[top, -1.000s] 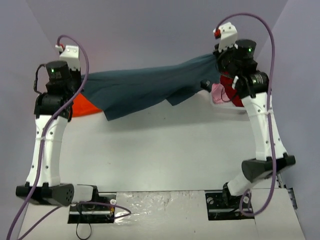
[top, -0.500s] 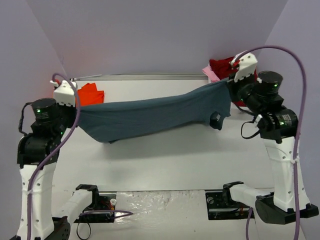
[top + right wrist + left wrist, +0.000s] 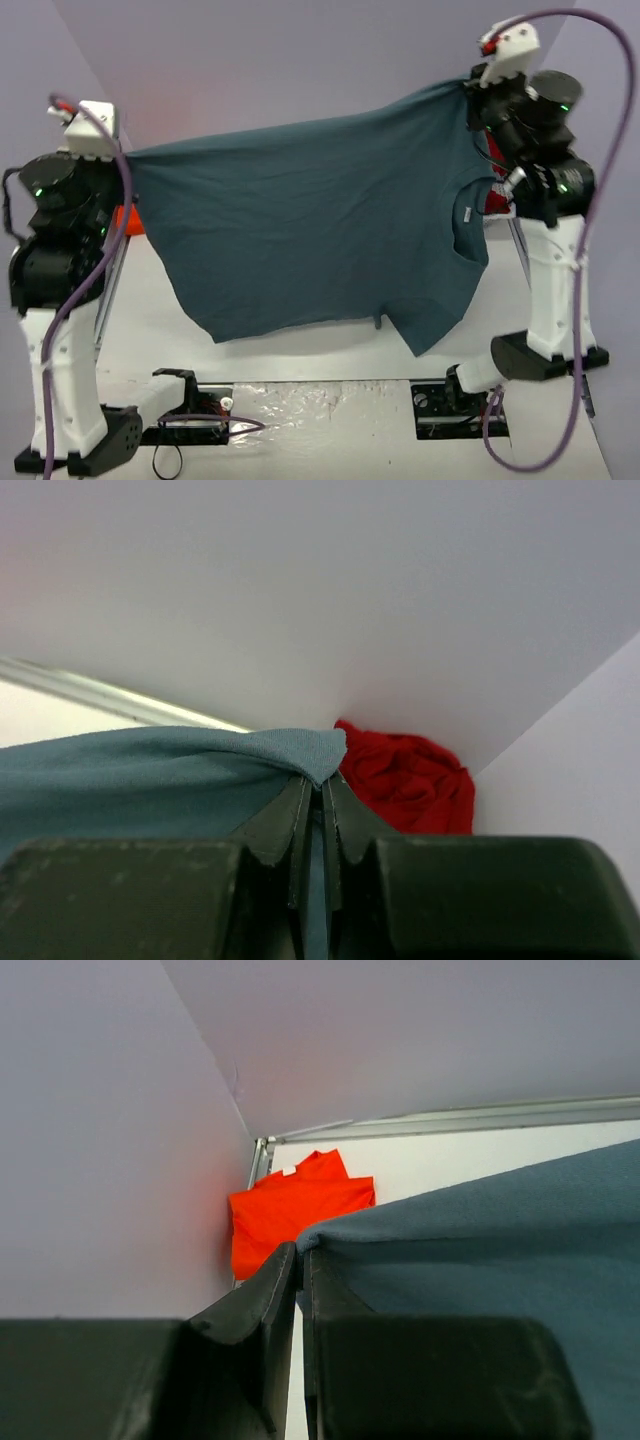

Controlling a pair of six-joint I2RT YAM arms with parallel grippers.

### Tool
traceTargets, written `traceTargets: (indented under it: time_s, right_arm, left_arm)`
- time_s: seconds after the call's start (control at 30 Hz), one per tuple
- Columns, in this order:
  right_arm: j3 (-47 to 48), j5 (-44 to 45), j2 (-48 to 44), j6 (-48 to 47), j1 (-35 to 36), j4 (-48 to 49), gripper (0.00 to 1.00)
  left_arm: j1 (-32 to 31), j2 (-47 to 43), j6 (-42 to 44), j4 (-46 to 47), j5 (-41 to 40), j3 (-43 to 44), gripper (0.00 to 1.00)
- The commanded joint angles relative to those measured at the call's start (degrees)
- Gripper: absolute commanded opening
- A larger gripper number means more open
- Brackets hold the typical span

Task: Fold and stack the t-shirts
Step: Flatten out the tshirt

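Observation:
The slate blue-grey t-shirt (image 3: 320, 220) hangs spread in the air between my two raised arms, its lower edge just above the table. My left gripper (image 3: 125, 160) is shut on its left corner, seen in the left wrist view (image 3: 300, 1252). My right gripper (image 3: 470, 85) is shut on its right corner, seen in the right wrist view (image 3: 322, 780). The bright orange t-shirt (image 3: 295, 1210) lies folded at the table's far left corner. The dark red t-shirt (image 3: 405, 775) lies crumpled at the far right corner. The pale pink t-shirt is hidden.
Pale walls close in the table on the left, back and right. A metal rail (image 3: 450, 1120) runs along the table's back edge. The arm bases (image 3: 450, 400) stand at the near edge.
Both arms have risen and drawn toward the near side, lifting the blue-grey t-shirt higher. It now hangs open and much more spread out than before.

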Motion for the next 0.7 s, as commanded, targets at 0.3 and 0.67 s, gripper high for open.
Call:
traceTargets:
  time_s: [0.3,0.67]
  right_arm:
    - [-5.2,7.7,29.7,-3.0,-0.5,14.3,0.00]
    - [4.6,13.6,48.2,-2.9,0.2,10.9,0.89]
  left_arm:
    - [0.2,33.8,4.6,22.5,-4.1,-7.9,0.02]
    - [-3.3,56.5,6.4,17.0,-7.8,14.1,0.51]
